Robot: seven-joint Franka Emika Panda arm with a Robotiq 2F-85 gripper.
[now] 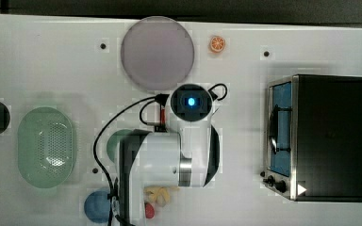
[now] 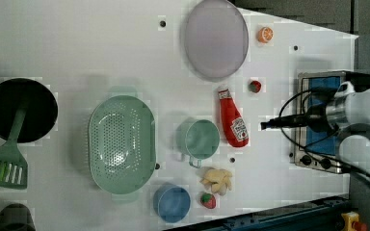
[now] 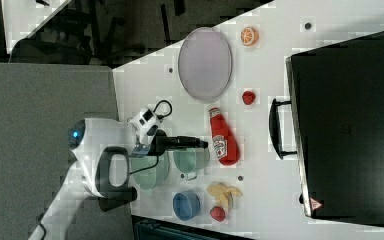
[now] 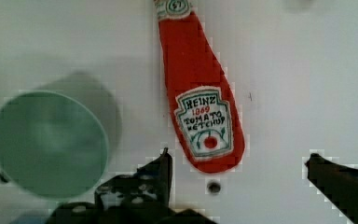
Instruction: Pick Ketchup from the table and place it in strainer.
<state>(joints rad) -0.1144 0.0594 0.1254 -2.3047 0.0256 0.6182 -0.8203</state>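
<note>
The Ketchup (image 2: pixel 233 120) is a red toy bottle with a white label, lying flat on the white table between the green cup and the oven. In the wrist view the Ketchup (image 4: pixel 198 93) lies lengthwise, its base between my two dark fingers (image 4: pixel 164 164). My gripper (image 4: pixel 237 159) is open, held above the bottle and apart from it, with nothing between the jaws. From the side, the gripper (image 3: pixel 200 144) points at the bottle's label end. The strainer (image 2: pixel 120 144), a pale mint oval basket with a dotted bottom, lies empty beyond the cup, at the top view's left (image 1: pixel 47 147).
A green cup (image 2: pixel 200 139) stands right beside the bottle. A grey-lilac plate (image 1: pixel 157 52), an orange slice (image 1: pixel 217 44) and a toaster oven (image 1: pixel 320 136) are nearby. A blue bowl (image 2: pixel 172 203), banana (image 2: pixel 218 180), strawberries (image 2: pixel 255 86), black pan (image 2: pixel 19 109) and green spatula (image 2: pixel 5 166) also lie around.
</note>
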